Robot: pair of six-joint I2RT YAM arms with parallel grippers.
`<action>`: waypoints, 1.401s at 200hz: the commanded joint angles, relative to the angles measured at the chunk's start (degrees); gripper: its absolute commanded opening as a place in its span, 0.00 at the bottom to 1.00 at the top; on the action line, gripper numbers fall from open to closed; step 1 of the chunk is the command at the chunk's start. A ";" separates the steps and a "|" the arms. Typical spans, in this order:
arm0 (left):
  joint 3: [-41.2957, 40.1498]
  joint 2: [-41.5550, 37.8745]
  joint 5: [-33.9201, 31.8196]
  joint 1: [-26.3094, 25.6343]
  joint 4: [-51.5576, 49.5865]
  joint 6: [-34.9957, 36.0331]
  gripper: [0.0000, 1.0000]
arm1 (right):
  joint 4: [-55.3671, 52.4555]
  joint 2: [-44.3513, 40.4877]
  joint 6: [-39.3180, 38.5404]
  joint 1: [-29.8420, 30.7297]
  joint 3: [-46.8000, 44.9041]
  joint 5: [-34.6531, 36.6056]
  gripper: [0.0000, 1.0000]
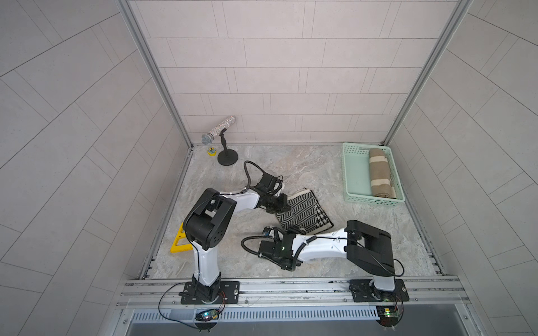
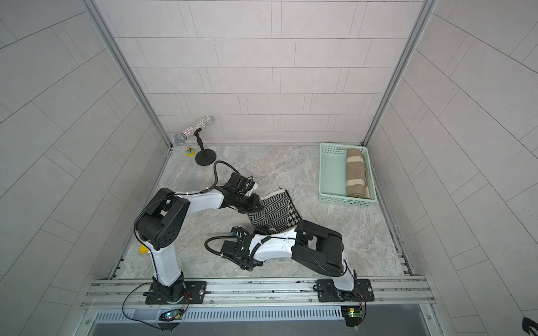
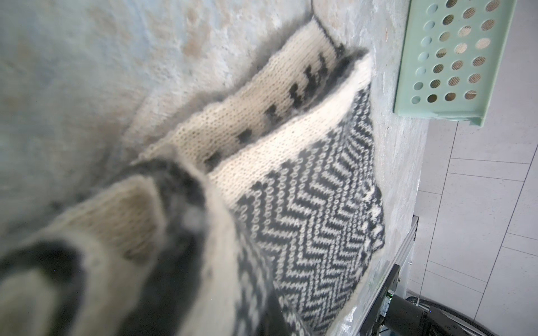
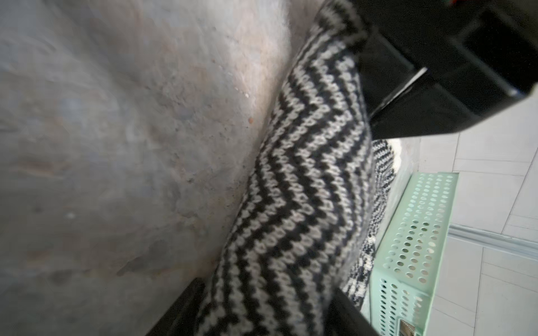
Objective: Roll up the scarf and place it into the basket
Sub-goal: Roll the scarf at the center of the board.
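The scarf (image 1: 302, 211) (image 2: 273, 211) is a black-and-white zigzag knit, partly folded on the marble floor in mid-table. My left gripper (image 1: 286, 203) (image 2: 259, 205) sits at its left edge, shut on a lifted fold. In the left wrist view that scarf (image 3: 305, 209) rises blurred over the jaws and hides them. At its near edge, my right gripper (image 1: 295, 231) (image 4: 265, 308) is shut on the scarf (image 4: 305, 174), which fills the gap between the black fingers (image 4: 180, 305). The mint-green basket (image 1: 374, 200) (image 2: 343, 200) (image 3: 454, 58) (image 4: 413, 232) stands at the back right.
A rolled tan striped cloth (image 1: 381, 174) lies inside the basket along its right wall. A glittery microphone (image 1: 218, 131) on a black stand (image 1: 227, 159) and a small yellow piece (image 1: 211, 151) are at the back left. A yellow triangle (image 1: 180, 241) lies by the left arm.
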 commanded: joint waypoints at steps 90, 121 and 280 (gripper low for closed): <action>-3.31 -19.70 -11.10 5.27 -9.86 -3.98 0.46 | 8.35 -12.69 7.80 -10.05 -10.28 -28.47 0.01; -4.33 -27.19 -15.39 6.51 -14.42 -1.33 0.46 | 11.75 -18.28 10.93 -16.26 -13.59 -43.99 0.00; -5.52 -8.77 -4.42 -1.31 6.72 -10.98 0.70 | 31.00 -25.63 19.92 -37.35 -29.47 -79.98 0.00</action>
